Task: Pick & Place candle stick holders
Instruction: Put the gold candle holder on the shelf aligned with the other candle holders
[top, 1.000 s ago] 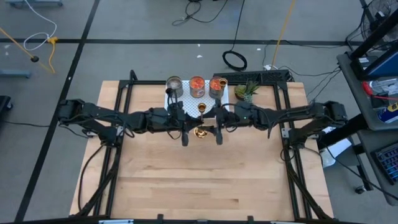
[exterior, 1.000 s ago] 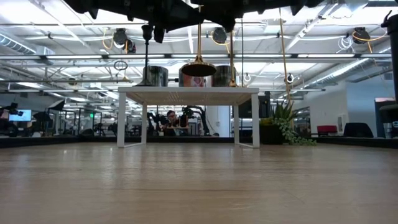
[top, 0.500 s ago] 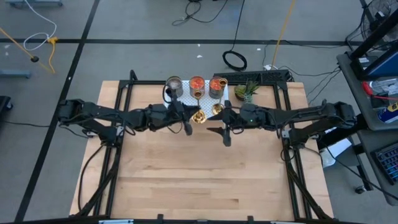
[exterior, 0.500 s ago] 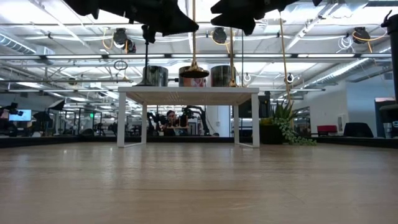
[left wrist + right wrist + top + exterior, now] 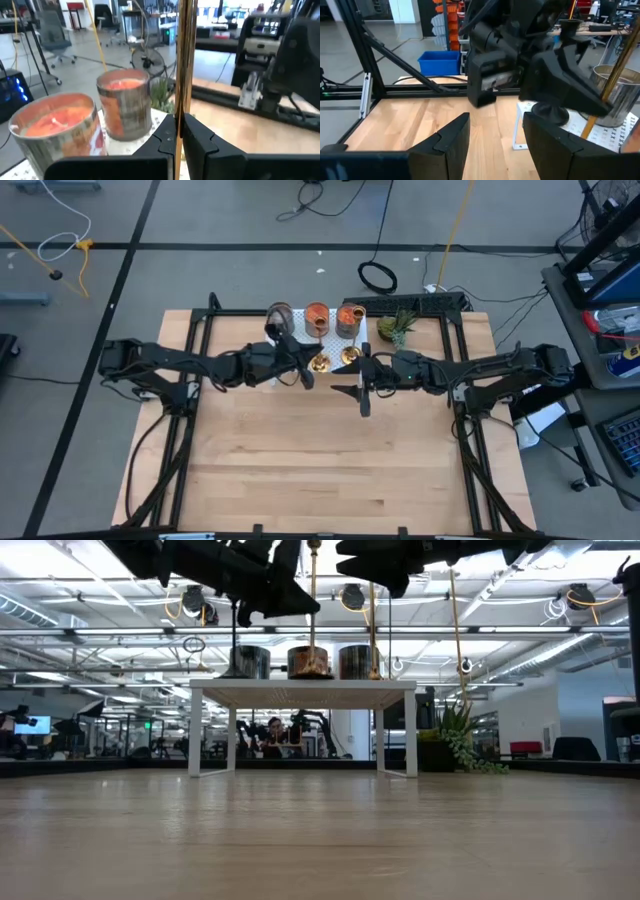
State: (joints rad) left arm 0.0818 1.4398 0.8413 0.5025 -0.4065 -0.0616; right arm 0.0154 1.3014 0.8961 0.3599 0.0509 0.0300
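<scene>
My left gripper [image 5: 308,372] is shut on a gold stemmed candle holder [image 5: 320,363] over the near edge of the white perforated stand [image 5: 335,340]. In the low view the holder's round base [image 5: 312,673] is at the stand's top [image 5: 300,690]; whether it rests there, I cannot tell. A second gold holder [image 5: 349,356], a black stemmed holder [image 5: 271,330], a grey cup [image 5: 280,315] and two orange cups [image 5: 316,315] [image 5: 348,315] stand on the stand. My right gripper [image 5: 362,395] is open and empty, just near the stand's right part. My left gripper pinches the gold holder's thin stem [image 5: 181,107] between its two fingers [image 5: 200,142]. The fingers come level from the table's left and lie across the stem. The stem stands upright and runs on well above the fingers.
A small green potted plant [image 5: 396,326] stands at the stand's right end. The wooden table [image 5: 320,470] runs on bare toward its near edge. Black frame rails [image 5: 195,340] line both sides.
My left gripper has carried the gold holder from in front of the stand toward the table's far edge, over the stand's near edge, keeping it upright. My right gripper, which was close beside the holder, has drawn back toward the right.
</scene>
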